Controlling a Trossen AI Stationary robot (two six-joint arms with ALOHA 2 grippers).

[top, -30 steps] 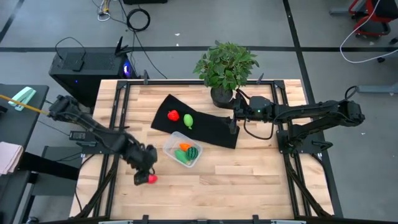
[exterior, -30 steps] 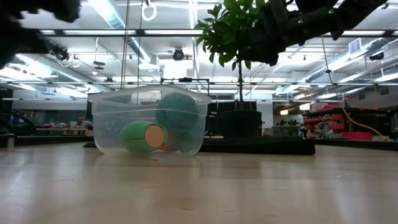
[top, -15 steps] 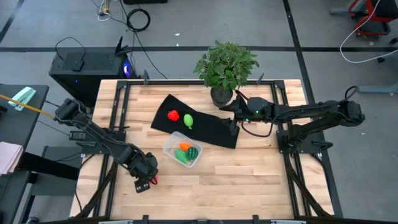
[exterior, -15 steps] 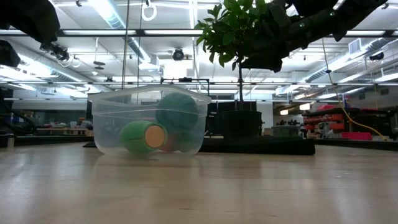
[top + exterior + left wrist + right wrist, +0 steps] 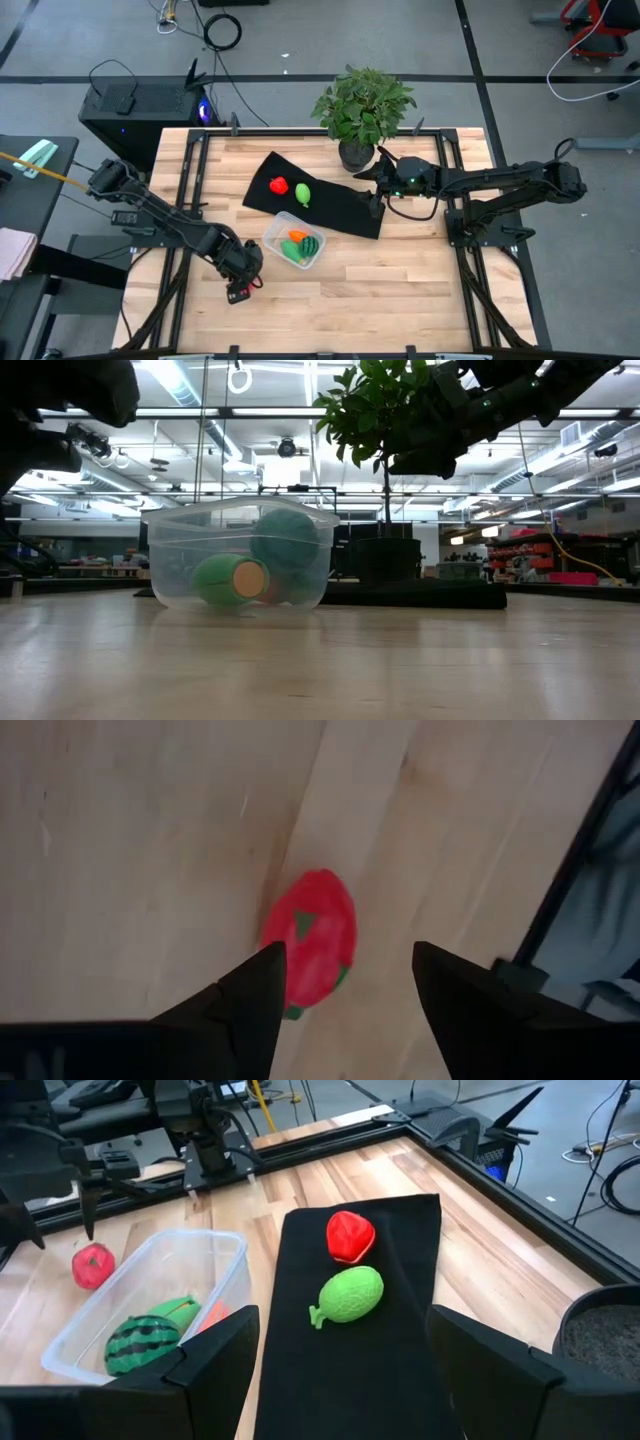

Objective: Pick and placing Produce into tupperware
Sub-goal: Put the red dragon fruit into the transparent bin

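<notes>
Left gripper (image 5: 345,985): fingers spread, straddling red produce (image 5: 309,941), near-left of tupperware (image 5: 294,243).
Right gripper (image 5: 345,1370): parted, empty, over black mat (image 5: 380,1340).

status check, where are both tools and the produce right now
Left tool open, over red produce piece on wood. Right tool open, over black mat. Tupperware part filled. Path clear.

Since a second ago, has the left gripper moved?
Yes. In the high view the left gripper has slid along the table toward its front edge, staying left of the tupperware; it now hangs open over the red produce piece.
</notes>
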